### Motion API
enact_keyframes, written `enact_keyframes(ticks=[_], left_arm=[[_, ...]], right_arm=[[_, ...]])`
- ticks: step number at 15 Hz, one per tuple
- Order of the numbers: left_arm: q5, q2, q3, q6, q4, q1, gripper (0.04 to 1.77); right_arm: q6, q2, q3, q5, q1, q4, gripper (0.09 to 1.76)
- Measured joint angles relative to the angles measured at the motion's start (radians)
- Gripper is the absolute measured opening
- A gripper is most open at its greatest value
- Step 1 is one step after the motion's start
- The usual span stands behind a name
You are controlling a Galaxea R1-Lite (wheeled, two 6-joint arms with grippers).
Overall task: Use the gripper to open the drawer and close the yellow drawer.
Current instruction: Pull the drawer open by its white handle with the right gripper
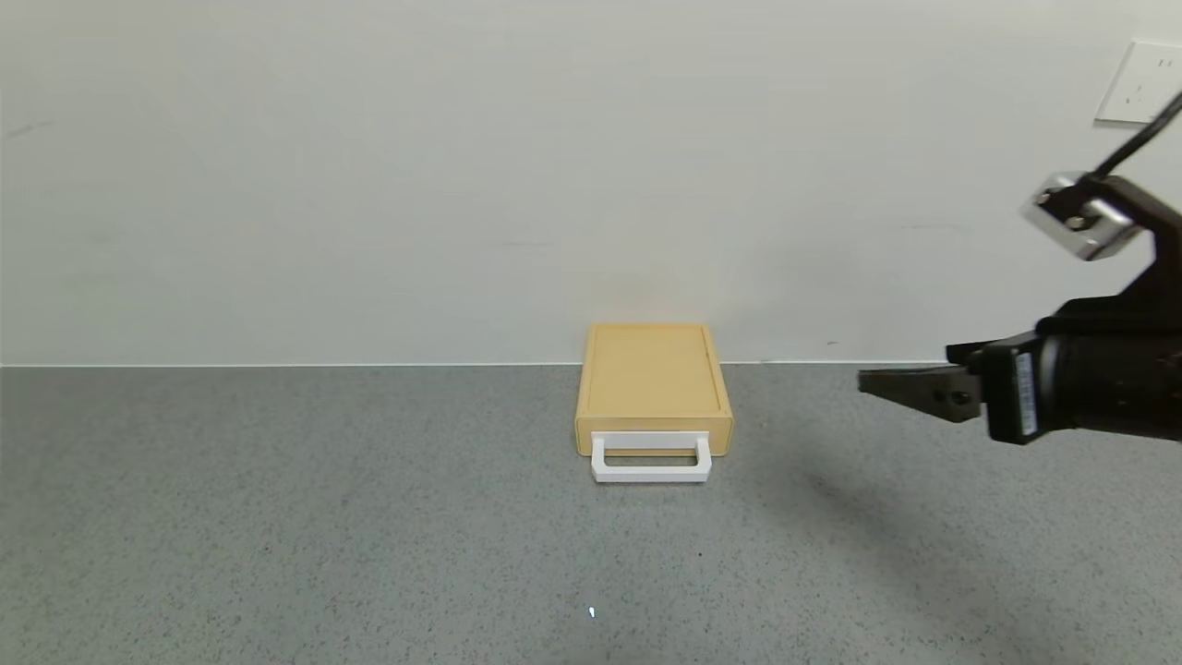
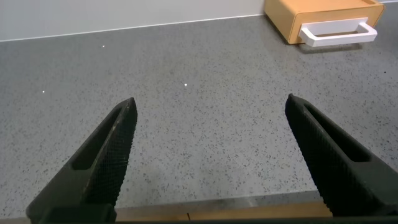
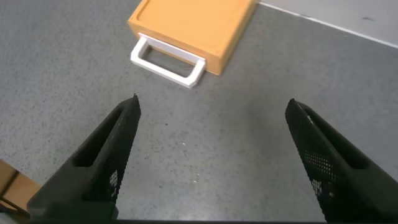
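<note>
- Nearest my head camera, at its right edge, my right gripper (image 1: 868, 380) hangs above the grey speckled countertop (image 1: 277, 517), its black tapered tips pointing toward my left.
- From my right wrist camera, this gripper's two fingers (image 3: 106, 162) stand wide apart, with nothing between them but bare counter.
- Beyond those fingertips, well apart from them, sits the mustard-yellow drawer box (image 3: 193, 28), flat on the counter and seen at an angle.
- Its white loop handle (image 3: 166, 60) is on the side of the box facing my right gripper; nothing touches it.
- In the head view, the drawer box (image 1: 654, 383) lies off to the left of my right gripper's tips and lower than them, with its back against the white wall (image 1: 462, 166).
- The handle (image 1: 650, 459) fronts the box on the side toward me, and the tray front sits flush with the yellow body, so the drawer is shut.
- A silver box-shaped camera (image 1: 1076, 217) sits on top of my right wrist, with a black cable running up past a white wall socket (image 1: 1140, 83).
- My left gripper (image 2: 208, 109) shows only in its own wrist camera; its fingers (image 2: 106, 155) are also spread wide, holding nothing, well above the counter.
- From that gripper, the drawer box (image 2: 323, 15) is far ahead and off to one side, with its handle (image 2: 339, 32) in view.
</note>
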Motion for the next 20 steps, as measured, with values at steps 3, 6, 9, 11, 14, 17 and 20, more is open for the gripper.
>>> enact_keyframes(ticks=[3, 6, 9, 11, 14, 17, 20], left_arm=[[0.000, 0.000, 0.000, 0.000, 0.000, 0.000, 1.72], [0.000, 0.000, 0.000, 0.000, 0.000, 0.000, 1.72], [0.000, 0.000, 0.000, 0.000, 0.000, 0.000, 1.72], [0.000, 0.000, 0.000, 0.000, 0.000, 0.000, 1.72], [0.000, 0.000, 0.000, 0.000, 0.000, 0.000, 1.72], [0.000, 0.000, 0.000, -0.001, 0.000, 0.000, 1.72], [-0.001, 0.000, 0.000, -0.001, 0.000, 0.000, 1.72]], right_arm=[[0.018, 0.159, -0.107, -0.011, 0.088, 0.000, 1.71], [0.029, 0.284, -0.187, -0.019, 0.145, 0.001, 1.71], [0.047, 0.395, -0.248, -0.039, 0.183, -0.005, 1.59], [0.049, 0.455, -0.274, -0.040, 0.197, -0.009, 1.24], [0.059, 0.518, -0.307, -0.043, 0.201, -0.007, 0.88], [0.118, 0.577, -0.369, -0.077, 0.209, 0.003, 0.10], [0.163, 0.640, -0.425, -0.124, 0.228, 0.004, 0.11]])
